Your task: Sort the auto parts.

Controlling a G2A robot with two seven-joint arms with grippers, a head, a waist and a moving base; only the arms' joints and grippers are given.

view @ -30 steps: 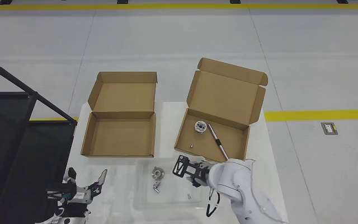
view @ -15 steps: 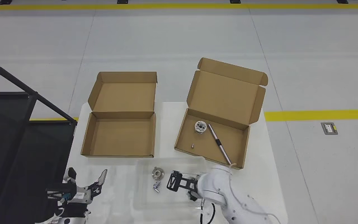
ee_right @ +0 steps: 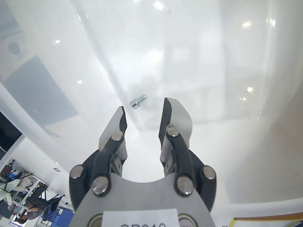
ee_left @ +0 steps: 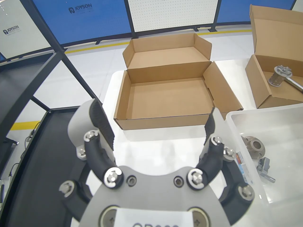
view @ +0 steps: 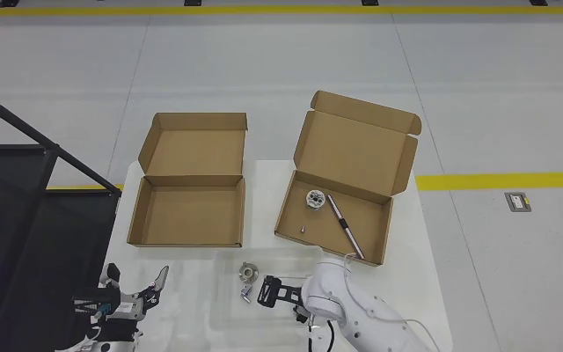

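My right gripper [view: 267, 291] is inside the clear plastic bin [view: 227, 257] at the table's front, open and holding nothing. In the right wrist view a small silver bolt [ee_right: 138, 101] lies on the bin floor just beyond the gripper [ee_right: 144, 111], slightly to one side of the gap. A metal flange [view: 247, 271] and a small bracket [view: 247, 294] lie at the bin's left end. My left gripper [view: 132, 295] is open and empty off the table's front left corner. The same left gripper [ee_left: 157, 119] faces the left box.
Two open cardboard boxes stand behind the bin. The left box [view: 141, 220] has nothing in it. The right box [view: 290, 189] holds a toothed round part [view: 313, 199], a long rod [view: 343, 225] and a small bolt [view: 302, 229]. A black rack [view: 44, 238] stands left of the table.
My right gripper has come down over the bin, ending close to the small bolt. The left arm has not moved.
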